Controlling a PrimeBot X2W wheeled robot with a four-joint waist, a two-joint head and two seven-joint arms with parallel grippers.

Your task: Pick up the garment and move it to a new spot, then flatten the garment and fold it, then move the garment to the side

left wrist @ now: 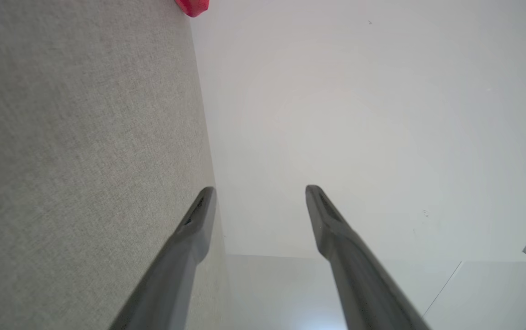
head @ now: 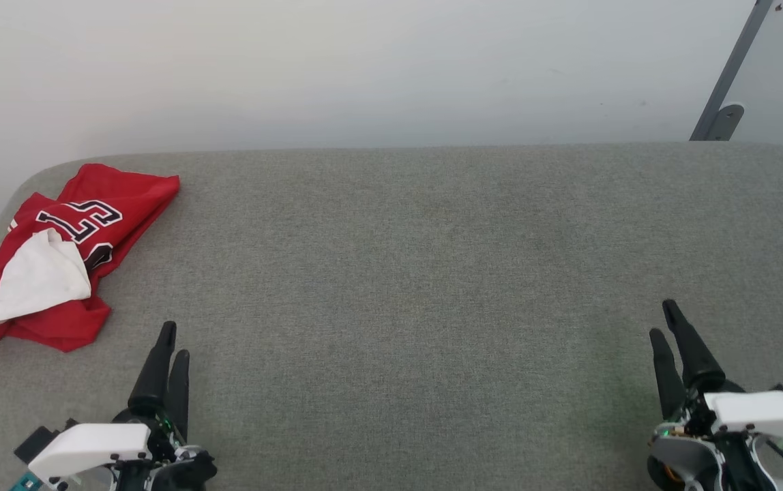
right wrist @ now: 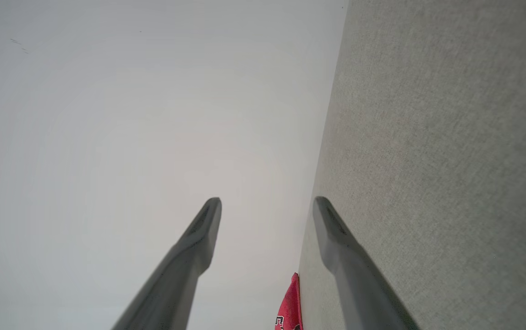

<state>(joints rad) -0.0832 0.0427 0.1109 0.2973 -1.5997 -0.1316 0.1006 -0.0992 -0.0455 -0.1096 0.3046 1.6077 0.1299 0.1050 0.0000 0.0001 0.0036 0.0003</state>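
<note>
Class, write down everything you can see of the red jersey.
The garment is a soft-looking red jersey, crumpled in a heap at the far left corner of the grey fabric surface. White lining is turned out on top; black, white-outlined numerals show beside it, striped trim at its left edge. The left gripper is near but apart from it.

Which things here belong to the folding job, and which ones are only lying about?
Job: the garment, crumpled at far left; left gripper and right gripper, jaws open, empty; grey table as work surface.
Not the job: white wall; grey metal bar at the far right.
</note>
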